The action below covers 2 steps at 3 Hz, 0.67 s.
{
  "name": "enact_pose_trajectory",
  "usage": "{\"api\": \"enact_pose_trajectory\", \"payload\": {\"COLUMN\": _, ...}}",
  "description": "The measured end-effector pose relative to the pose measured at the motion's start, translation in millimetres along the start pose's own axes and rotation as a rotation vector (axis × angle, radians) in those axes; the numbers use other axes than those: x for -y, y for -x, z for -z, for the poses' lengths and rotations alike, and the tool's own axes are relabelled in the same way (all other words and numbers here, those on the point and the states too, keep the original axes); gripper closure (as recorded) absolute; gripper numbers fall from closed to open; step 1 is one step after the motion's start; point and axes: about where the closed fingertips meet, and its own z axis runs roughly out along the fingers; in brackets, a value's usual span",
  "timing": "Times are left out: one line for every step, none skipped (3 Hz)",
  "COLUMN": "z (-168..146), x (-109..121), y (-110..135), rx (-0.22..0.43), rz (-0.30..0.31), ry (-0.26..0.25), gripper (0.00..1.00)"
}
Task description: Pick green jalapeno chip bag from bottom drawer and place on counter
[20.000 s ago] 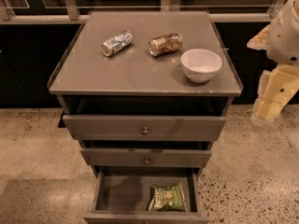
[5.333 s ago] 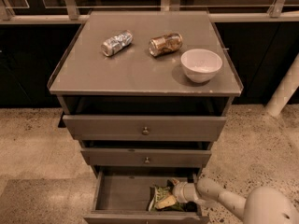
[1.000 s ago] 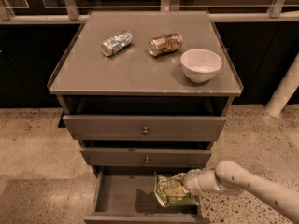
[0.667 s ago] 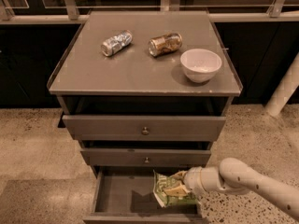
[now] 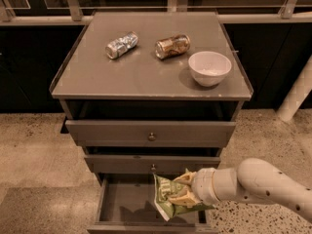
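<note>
The green jalapeno chip bag [image 5: 169, 199] is crumpled in my gripper [image 5: 184, 188], lifted above the open bottom drawer [image 5: 126, 204] at its right side. The fingers [image 5: 182, 197] are shut on the bag's right edge. My pale arm reaches in from the lower right. The grey counter [image 5: 146, 72] lies above, well clear of the bag. The drawer's dark interior shows nothing else; its front edge is cut off by the frame.
On the counter lie a crushed silver can [image 5: 121, 45], a brownish-gold can [image 5: 172, 46] and a white bowl [image 5: 209, 68]. Two shallower drawers with round knobs [image 5: 151, 136] sit slightly open above. A pale post [image 5: 297, 94] stands at right on the speckled floor.
My gripper has come down and closed on the chip bag, lifting the bag above the drawer floor. The things on the counter have not moved.
</note>
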Motion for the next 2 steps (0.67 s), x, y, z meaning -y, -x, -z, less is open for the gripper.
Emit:
{"api": "enact_pose_trajectory", "payload": {"z": 37, "x": -5, "y": 55, "rx": -0.033, "rz": 0.119, "ry": -0.080, "gripper": 1.00}}
{"api": "enact_pose_trajectory", "payload": {"z": 44, "x": -5, "y": 65, "rx": -0.047, "rz": 0.145, "ry": -0.096, "gripper": 1.00}}
